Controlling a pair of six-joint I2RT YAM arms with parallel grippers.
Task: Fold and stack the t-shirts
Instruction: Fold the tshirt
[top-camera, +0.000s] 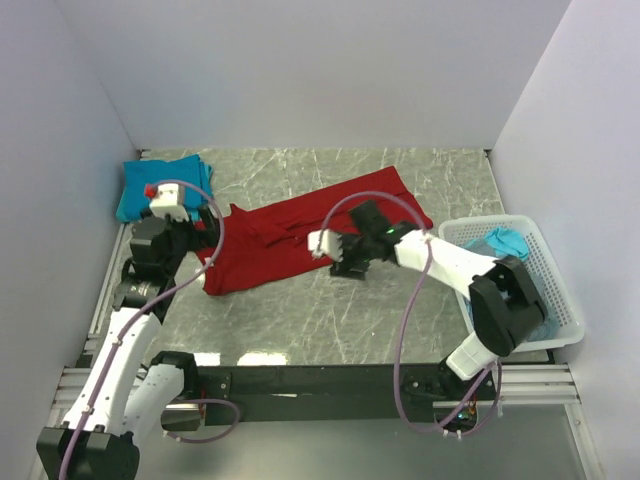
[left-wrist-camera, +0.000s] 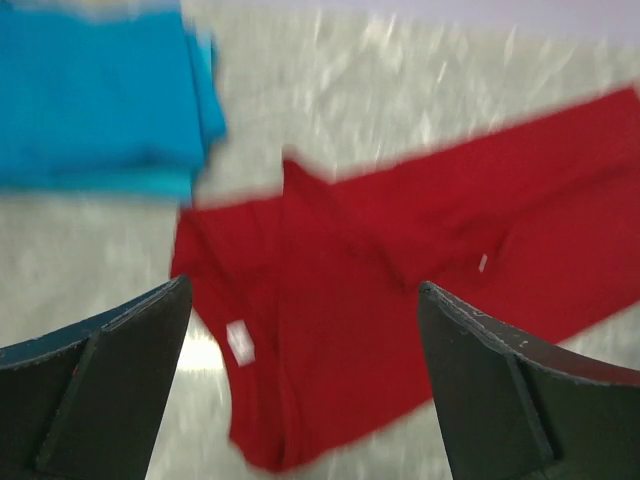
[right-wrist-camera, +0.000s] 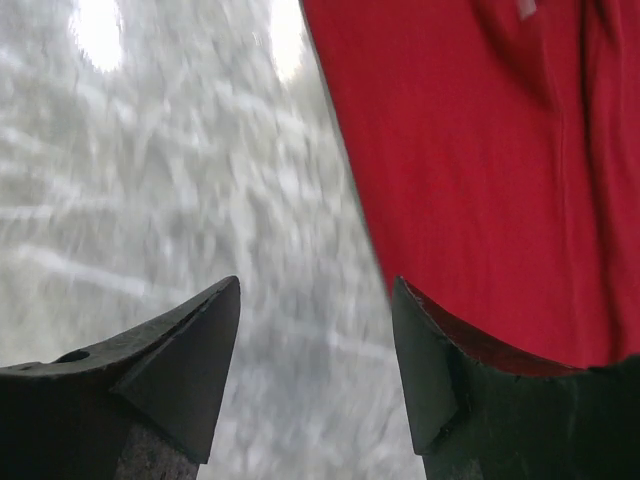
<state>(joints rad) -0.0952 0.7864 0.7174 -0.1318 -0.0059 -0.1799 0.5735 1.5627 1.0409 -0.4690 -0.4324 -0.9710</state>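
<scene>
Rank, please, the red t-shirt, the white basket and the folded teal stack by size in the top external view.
1. red t-shirt and white basket: too alike to rank.
2. folded teal stack: clearly smallest.

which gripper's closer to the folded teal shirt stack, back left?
Left. The left gripper is just in front of the teal stack, above the left end of the red shirt. The right gripper is farther off, at that shirt's near edge, mid-table.

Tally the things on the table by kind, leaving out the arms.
Spread red t-shirt: 1
Folded teal pile, layers not countable: 1
White basket: 1
Heap of teal cloth in the basket, pieces not countable: 1
Total: 4
</scene>
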